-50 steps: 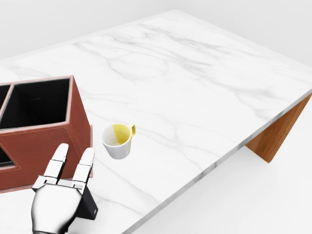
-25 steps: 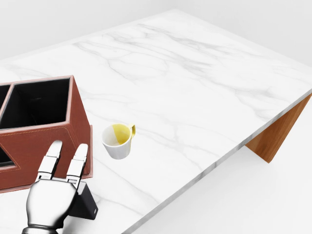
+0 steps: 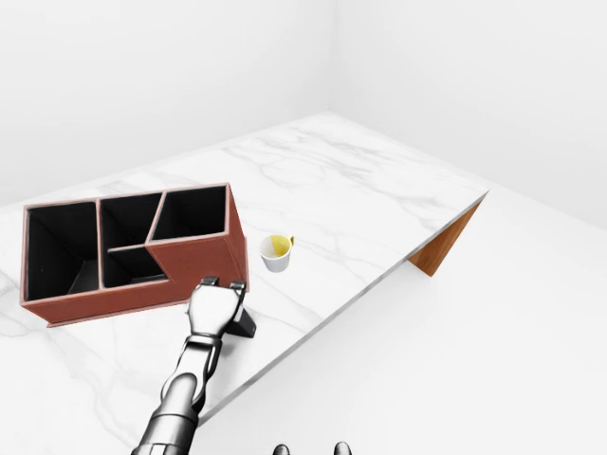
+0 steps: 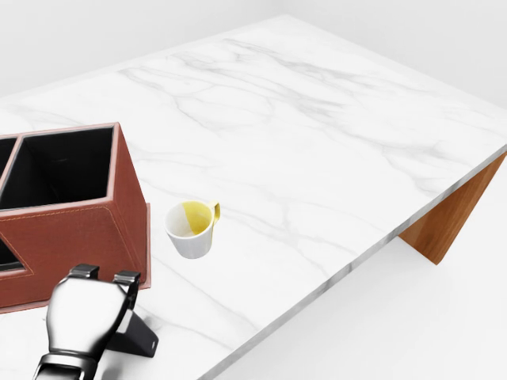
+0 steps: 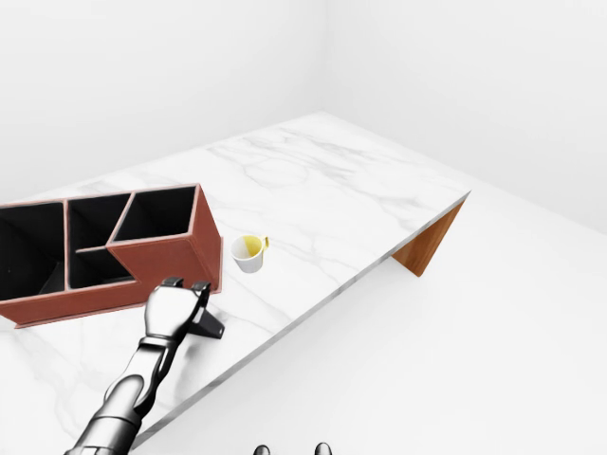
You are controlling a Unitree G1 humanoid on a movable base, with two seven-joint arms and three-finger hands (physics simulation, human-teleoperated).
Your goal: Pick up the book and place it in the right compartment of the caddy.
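The book (image 4: 141, 339) is a small black block lying on the marble table (image 4: 317, 142), just below the brown caddy (image 4: 75, 237) in the head view. My left hand (image 4: 99, 279) lies over the book with its fingers curled down round the edge nearest the caddy; only the book's right corner shows. The caddy's right compartment (image 3: 190, 213) is open and dark inside. Two fingertips of my right hand (image 3: 308, 447) peek in at the bottom edge of the left-eye view, well off the table.
A white cup with a yellow inside (image 4: 190, 229) stands just right of the caddy and above the book. The table's edge (image 4: 333, 281) runs diagonally close by the book. A wooden table leg (image 4: 455, 210) shows at the right.
My left hand's fingers, stretched out flat toward the caddy before, have curled down over the book. The hand has moved forward slightly. Caddy and cup have not moved.
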